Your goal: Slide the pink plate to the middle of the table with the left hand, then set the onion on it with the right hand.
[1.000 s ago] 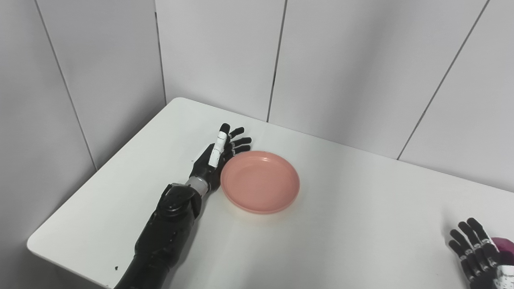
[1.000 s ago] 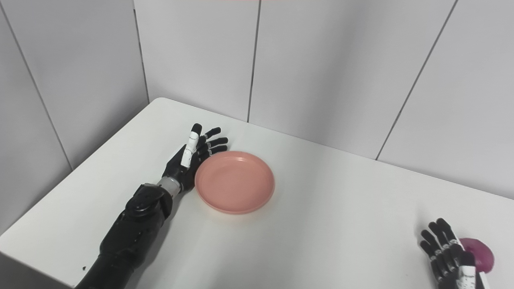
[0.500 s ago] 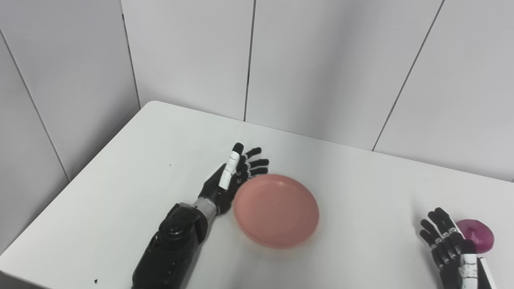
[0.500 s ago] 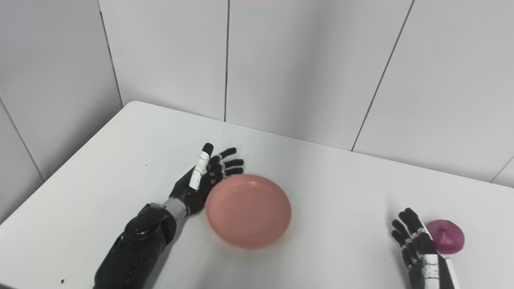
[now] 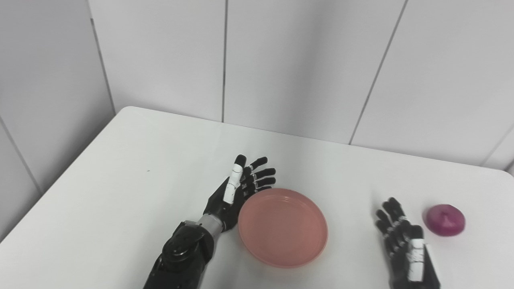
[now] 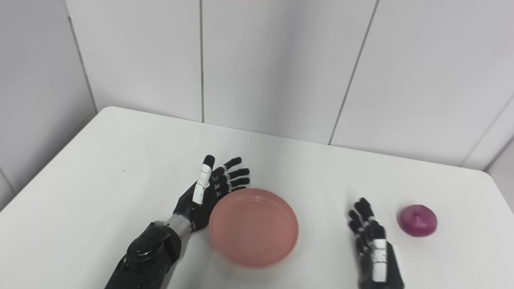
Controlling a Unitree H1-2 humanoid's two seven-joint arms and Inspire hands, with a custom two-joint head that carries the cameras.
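Observation:
The pink plate (image 5: 282, 226) lies flat on the white table (image 5: 140, 172), near its front middle. My left hand (image 5: 237, 190) stands edge-on against the plate's left rim, fingers spread and open, holding nothing. A purple onion (image 5: 445, 219) rests on the table at the right. My right hand (image 5: 401, 245) is open with fingers apart, between the plate and the onion, a short gap from the onion and touching neither.
White wall panels (image 5: 281, 60) close off the back and left sides of the table. The table's rounded right corner (image 5: 504, 172) lies just behind the onion. A small dark speck (image 5: 148, 171) marks the tabletop at the left.
The camera has swung right, so the whole scene shifted left. My left hand has pushed the plate rightward along the table. The onion and right hand are now fully in view.

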